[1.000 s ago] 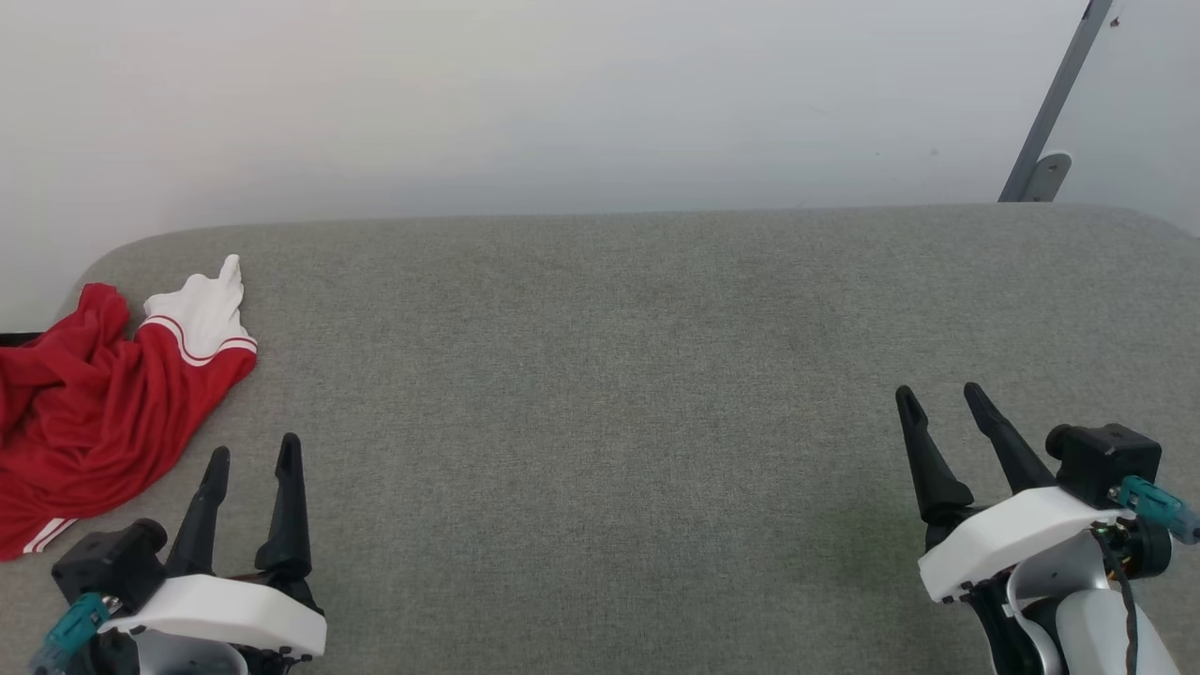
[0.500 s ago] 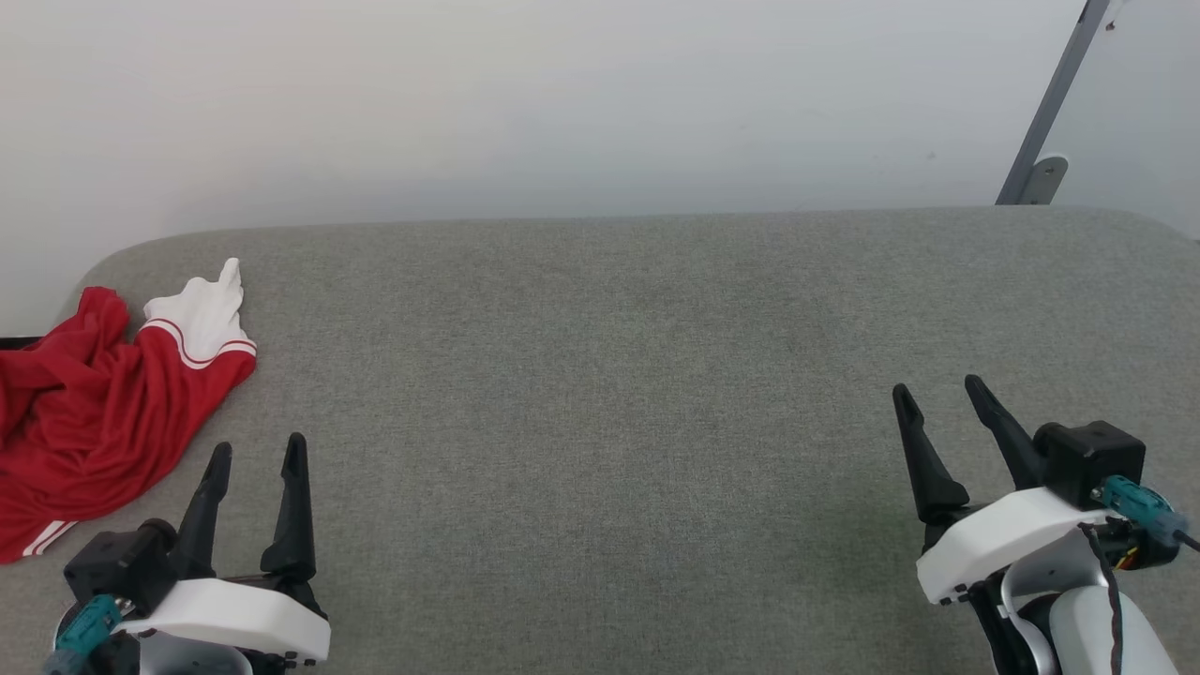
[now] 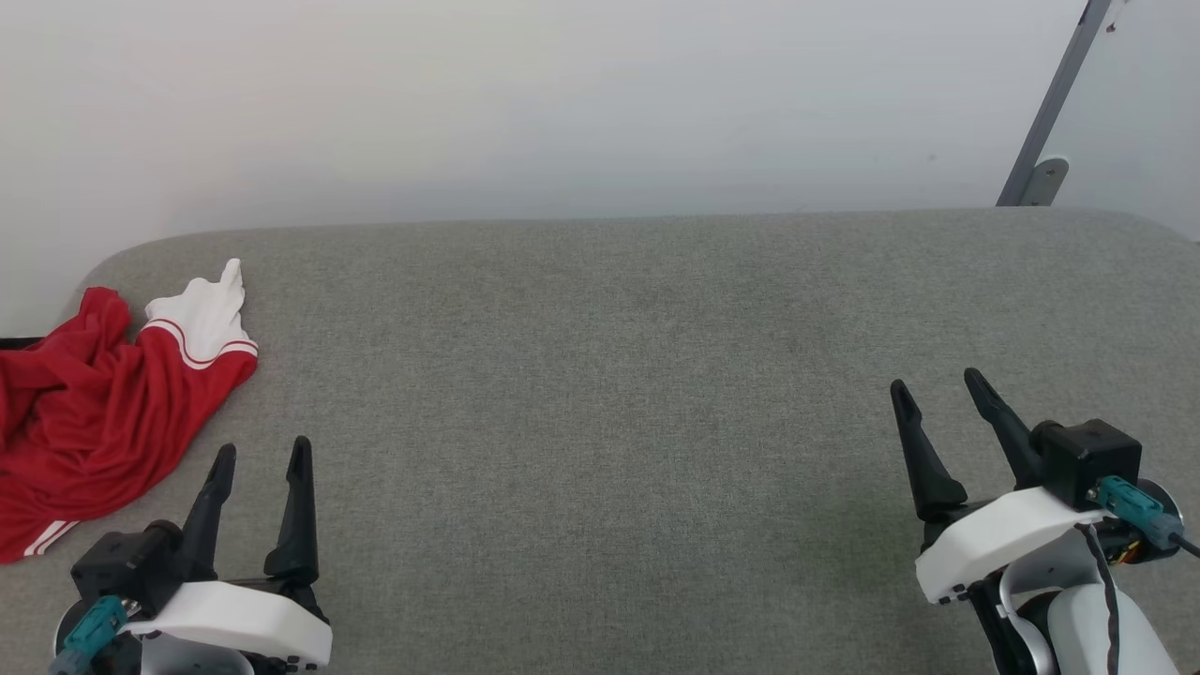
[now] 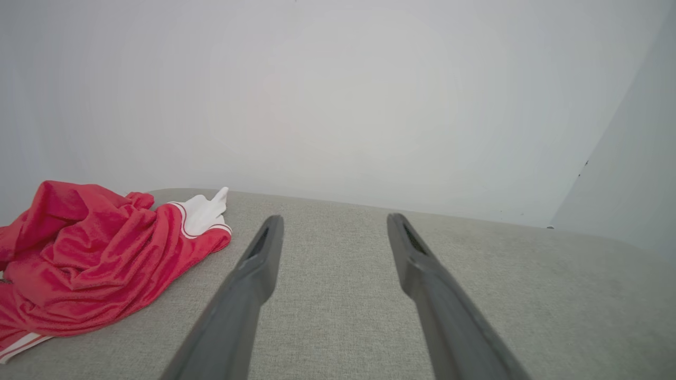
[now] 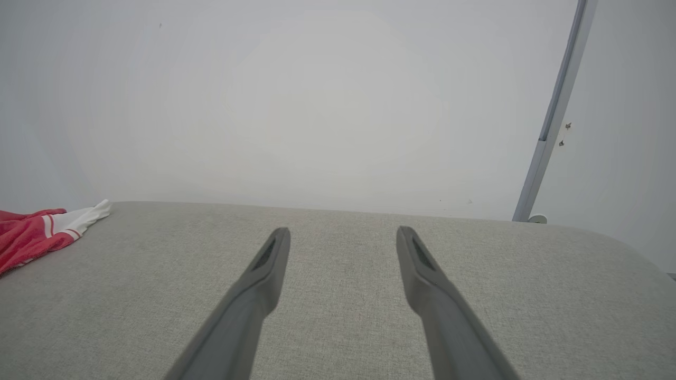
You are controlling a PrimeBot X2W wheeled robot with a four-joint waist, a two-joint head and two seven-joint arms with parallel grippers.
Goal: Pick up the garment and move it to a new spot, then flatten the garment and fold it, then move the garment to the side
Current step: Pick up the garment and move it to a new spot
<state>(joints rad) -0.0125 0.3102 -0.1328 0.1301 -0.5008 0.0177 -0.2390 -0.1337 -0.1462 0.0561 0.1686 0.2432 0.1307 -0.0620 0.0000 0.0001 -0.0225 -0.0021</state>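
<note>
The garment point(image 3: 89, 412) is a crumpled red top with a white, red-striped sleeve end, bunched at the far left of the grey padded surface point(image 3: 609, 375). It also lies at the left in the left wrist view point(image 4: 90, 258) and the right wrist view point(image 5: 31, 232). My left gripper point(image 3: 262, 450) hovers open just right of the garment's near edge, apart from it, with nothing between its fingers. At the lower right my right gripper point(image 3: 936, 384) is open and holds nothing, far from the cloth.
A plain pale wall point(image 3: 562, 94) rises behind the surface. A grey metal post point(image 3: 1050, 103) with a bracket stands at the back right corner. The surface's rounded left edge runs under the garment.
Both grippers have shifted slightly: the left one a little lower and rightward, the right one a touch upward. The garment lies as before.
</note>
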